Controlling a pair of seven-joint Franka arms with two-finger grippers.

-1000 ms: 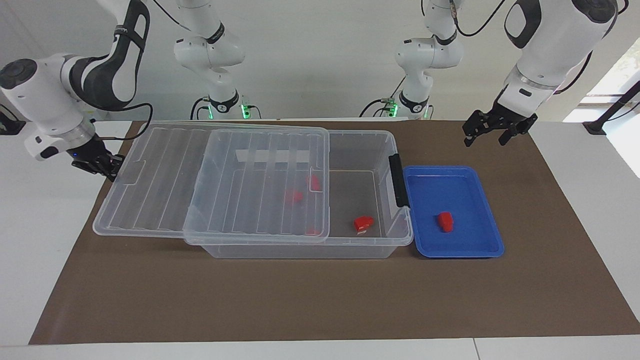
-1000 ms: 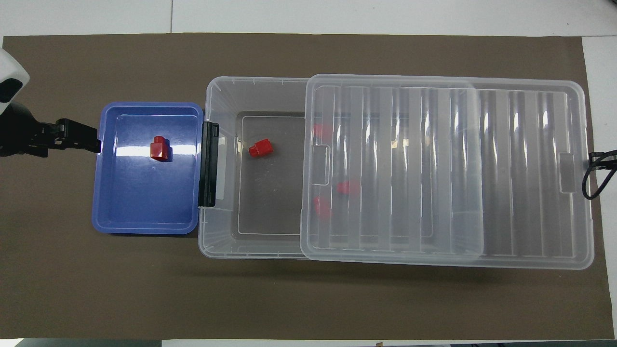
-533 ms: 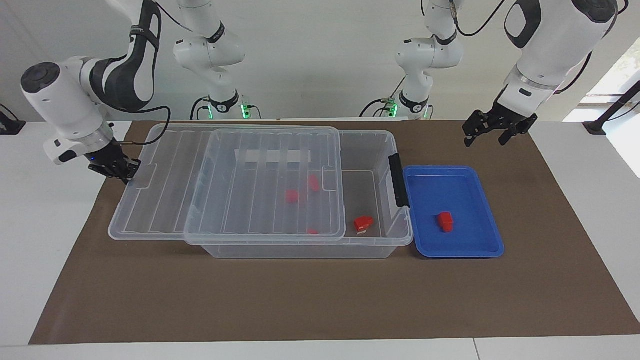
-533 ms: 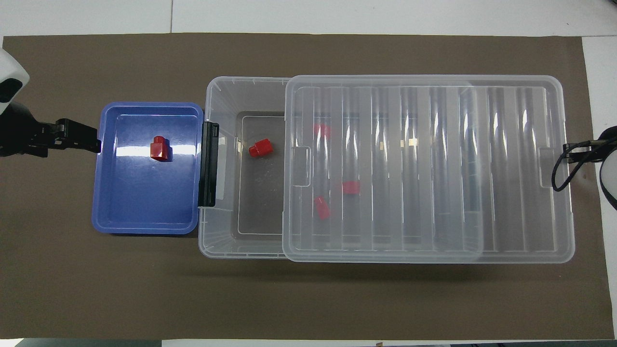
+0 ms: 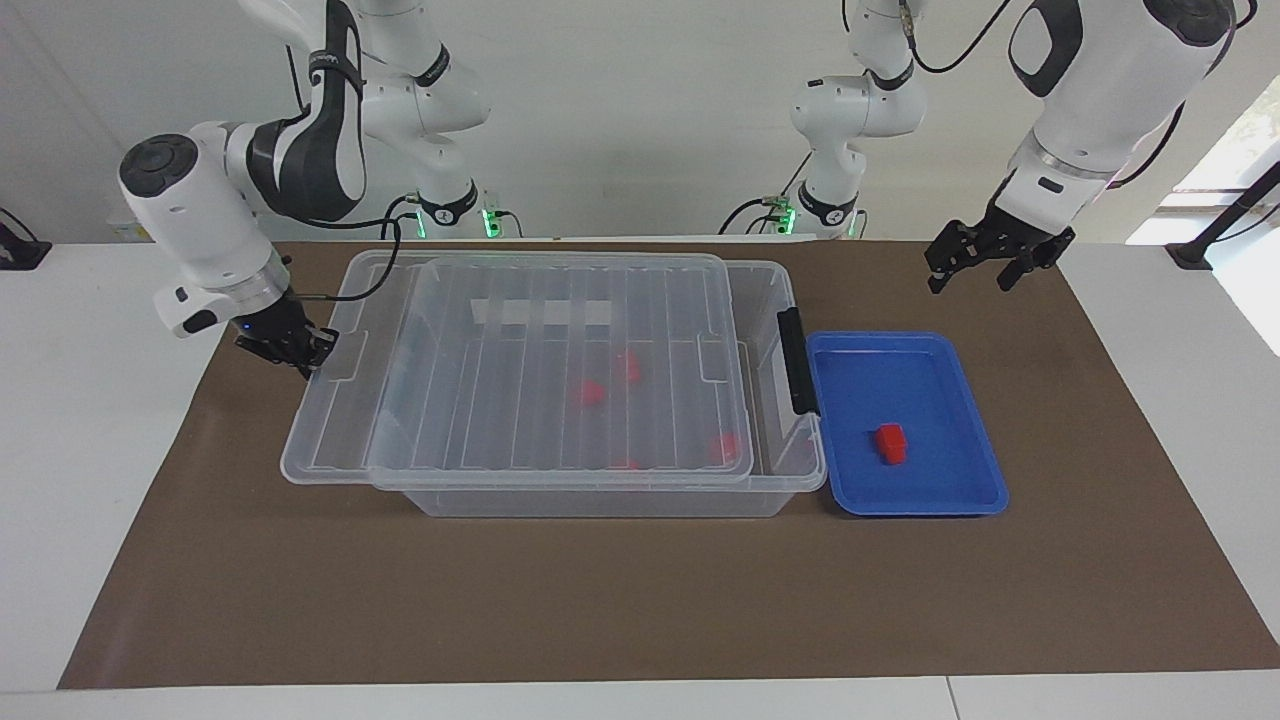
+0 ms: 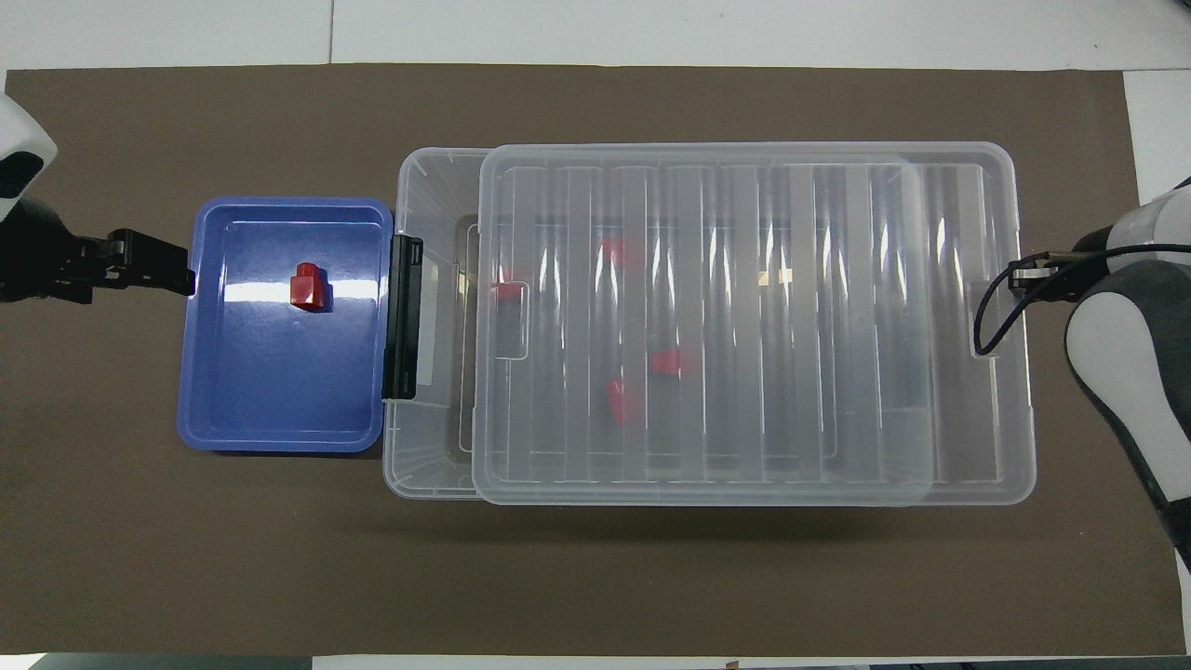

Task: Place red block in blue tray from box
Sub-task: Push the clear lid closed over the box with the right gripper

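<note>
One small red block (image 5: 891,443) (image 6: 308,287) lies in the blue tray (image 5: 930,390) (image 6: 270,391), which sits against the box (image 5: 600,500) (image 6: 433,186) at the left arm's end. Several more red pieces (image 5: 590,393) (image 6: 672,363) show blurred through the clear ribbed lid (image 5: 520,330) (image 6: 744,419), which covers nearly the whole box. My right gripper (image 5: 305,362) (image 6: 1019,276) is shut, its tips against the lid's end rim at the right arm's end. My left gripper (image 5: 968,285) (image 6: 181,276) hangs open above the mat beside the tray, holding nothing.
A black latch clip (image 5: 795,360) (image 6: 403,316) stands on the box's end wall facing the tray. A brown mat (image 5: 600,600) covers the table under everything. A narrow strip of the box by the latch is uncovered.
The right gripper has travelled toward the left arm's end and the lid has slid with it over the box, covering the red piece that was exposed. The left arm stayed still.
</note>
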